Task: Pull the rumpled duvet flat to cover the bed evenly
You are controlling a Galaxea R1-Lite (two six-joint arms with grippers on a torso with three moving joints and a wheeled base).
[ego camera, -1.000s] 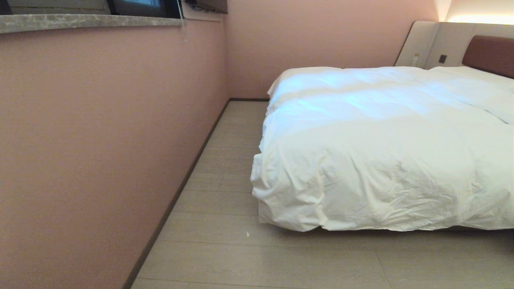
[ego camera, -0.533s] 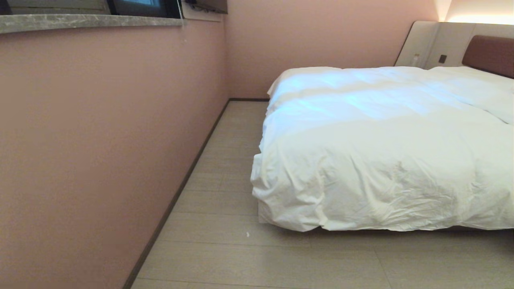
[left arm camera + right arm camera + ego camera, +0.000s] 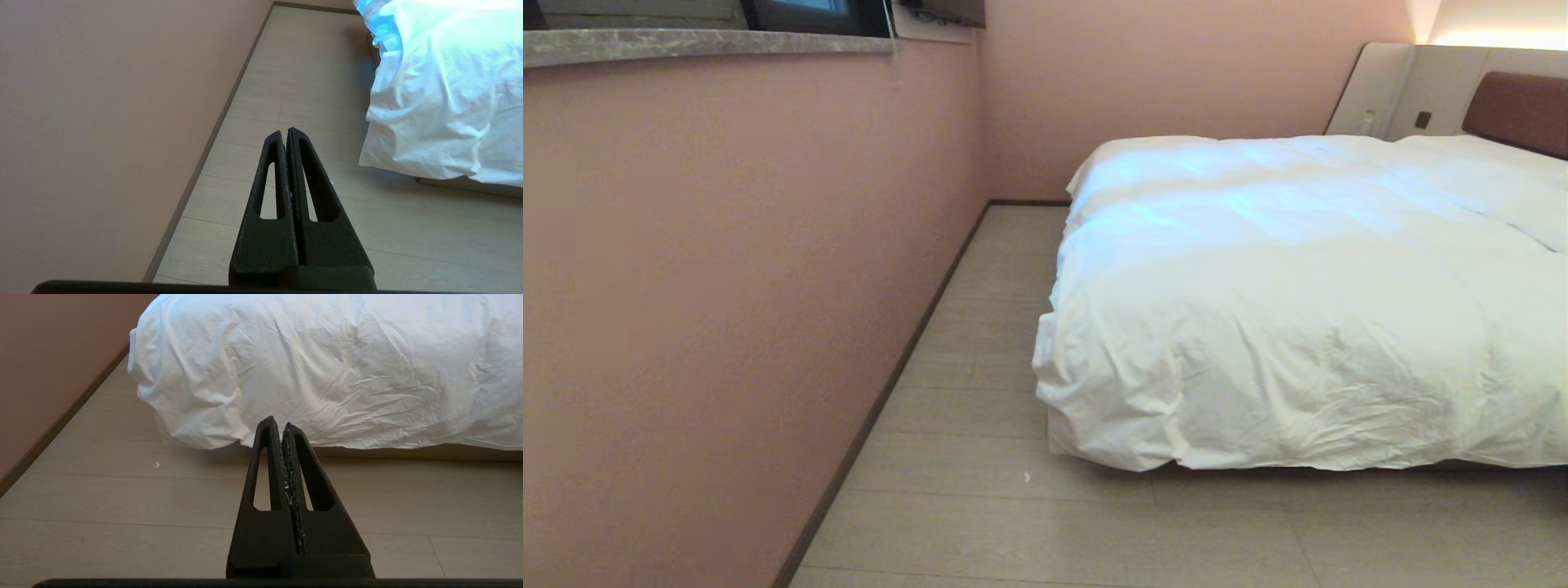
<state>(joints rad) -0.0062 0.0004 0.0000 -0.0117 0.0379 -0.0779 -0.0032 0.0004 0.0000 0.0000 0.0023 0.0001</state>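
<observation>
The puffy white duvet (image 3: pixel 1298 327) lies wrinkled over the bed, its near edge hanging down close to the floor and bunched at the near left corner (image 3: pixel 1086 392). The bed's brown headboard (image 3: pixel 1519 110) with pale grey panels stands at the far right. Neither arm shows in the head view. In the left wrist view my left gripper (image 3: pixel 285 131) is shut and empty above the floor, with the duvet (image 3: pixel 441 102) off to its side. In the right wrist view my right gripper (image 3: pixel 281 425) is shut and empty, pointing at the duvet's hanging edge (image 3: pixel 347 375) a short way ahead.
A pink wall (image 3: pixel 727 286) with a dark skirting board runs along the left, leaving a strip of pale plank floor (image 3: pixel 980 343) between it and the bed. A stone window sill (image 3: pixel 686 45) tops the wall. A small white speck (image 3: pixel 1027 477) lies on the floor.
</observation>
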